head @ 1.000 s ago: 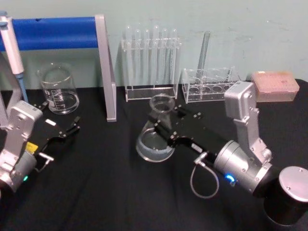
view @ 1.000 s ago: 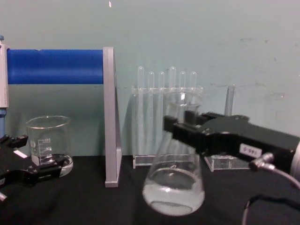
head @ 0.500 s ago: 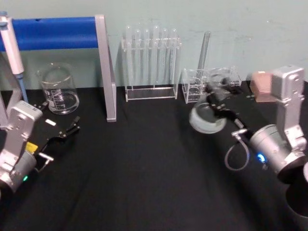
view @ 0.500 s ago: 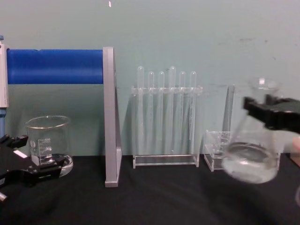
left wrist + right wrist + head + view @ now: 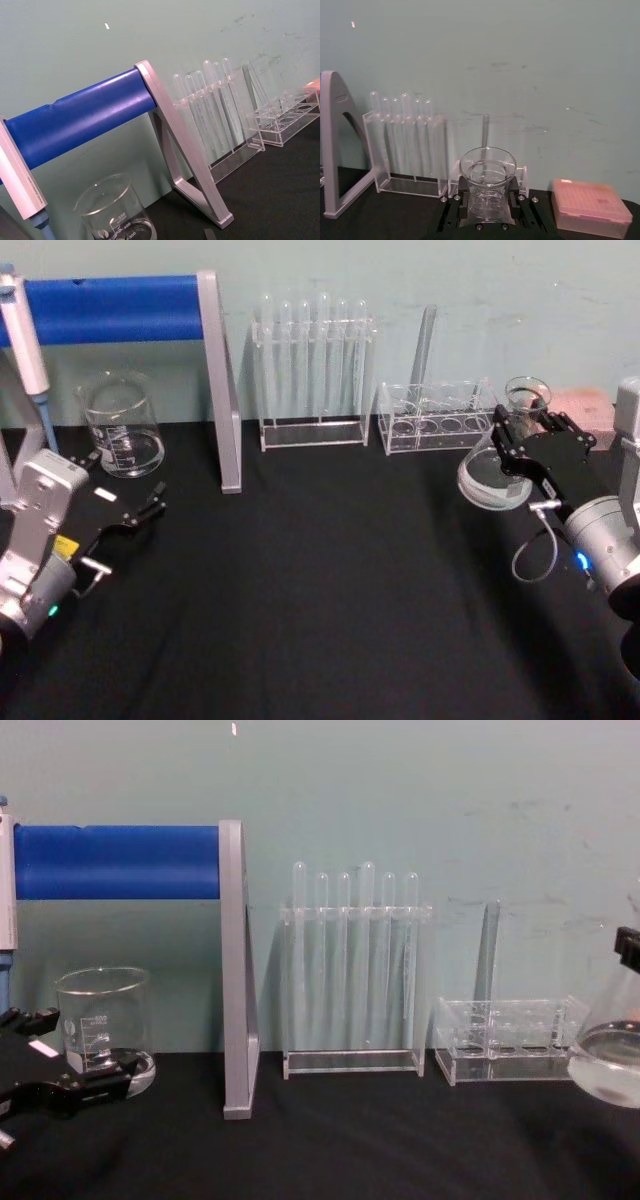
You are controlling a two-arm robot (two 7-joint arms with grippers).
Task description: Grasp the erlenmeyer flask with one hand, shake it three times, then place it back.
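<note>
While the right gripper (image 5: 522, 440) has its jaws closed on the neck of the erlenmeyer flask (image 5: 489, 478), just below the flared rim, the flask hangs at the far right of the black table (image 5: 320, 610), close in front of the low clear rack (image 5: 435, 418) and just beside the pink box (image 5: 588, 403). In the right wrist view the flask (image 5: 487, 170) sits centred between the two boxy fingers (image 5: 454, 209), its mouth turned up toward the camera. The chest view catches its wide base (image 5: 610, 1065) at the right edge with a little clear liquid in the bottom. It appears to be off the table rather than standing on it, though the contact point is not plain to see. From the head view its long axis looks tilted, neck up toward the robot's right and base swung toward the middle of the table. That tilt is what the coming move seems to turn on: the free stretch of cloth lies to the robot's left of the flask, so any swing or set-down would probably carry it that way and need the base brought level first. How many shakes are done cannot be told. The left gripper (image 5: 128, 516) rests low at the left with its fingers apart and empty, near the glass beaker (image 5: 122, 430) and well apart from the flask, so the right arm is the one placed to act.
</note>
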